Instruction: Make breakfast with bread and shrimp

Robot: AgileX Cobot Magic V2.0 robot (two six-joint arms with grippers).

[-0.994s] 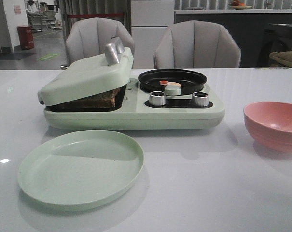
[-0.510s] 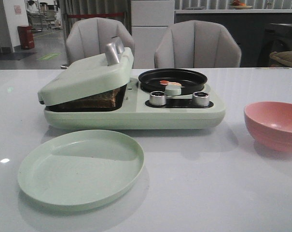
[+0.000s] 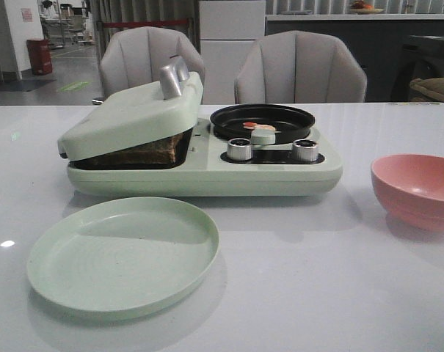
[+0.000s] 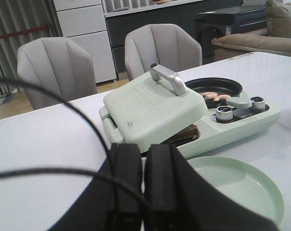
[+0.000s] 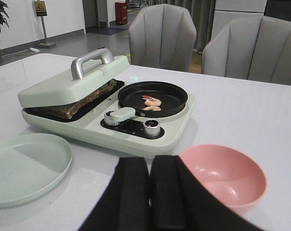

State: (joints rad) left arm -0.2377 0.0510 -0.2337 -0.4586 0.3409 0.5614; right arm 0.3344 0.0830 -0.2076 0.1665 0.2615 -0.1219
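The bread (image 3: 144, 152) lies in the pale green breakfast maker (image 3: 207, 172), under its lid (image 3: 130, 117), which rests tilted on the slices; their dark crust (image 5: 85, 99) shows at the gap. The shrimp (image 5: 151, 102) lie in the small black pan (image 3: 263, 121) on the maker's right side, also seen as pink pieces (image 4: 213, 95) in the left wrist view. My left gripper (image 4: 142, 159) hangs shut and empty above the table, short of the maker. My right gripper (image 5: 150, 171) is shut and empty, held back near the pink bowl. Neither arm shows in the front view.
An empty pale green plate (image 3: 122, 253) lies in front of the maker. An empty pink bowl (image 3: 418, 189) stands at the right. Two knobs (image 3: 240, 149) and a pan handle (image 3: 263, 136) face forward. Two grey chairs (image 3: 300, 67) stand behind the white table (image 3: 317, 279).
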